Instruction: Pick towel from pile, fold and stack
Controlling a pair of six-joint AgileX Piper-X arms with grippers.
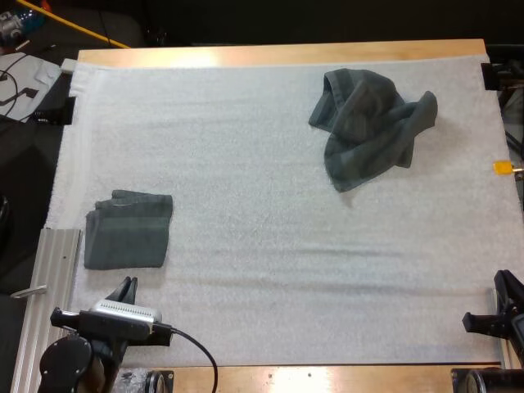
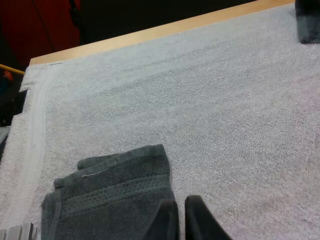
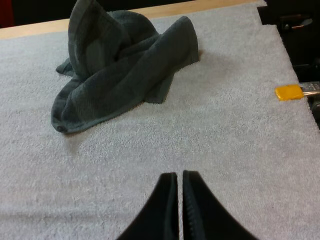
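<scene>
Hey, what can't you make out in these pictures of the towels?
Folded towel: layer count, high view; its top layer covers the rest.
Its near edge, left wrist view: behind the left gripper.
Crumpled towel: one or several, high and right wrist views; its own folds hide that.

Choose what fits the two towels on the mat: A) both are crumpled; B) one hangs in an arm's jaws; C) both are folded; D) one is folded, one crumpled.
D: the folded towel lies flat at the near left of the mat, and the crumpled towel sits bunched up toward the far right, apart from it.
</scene>
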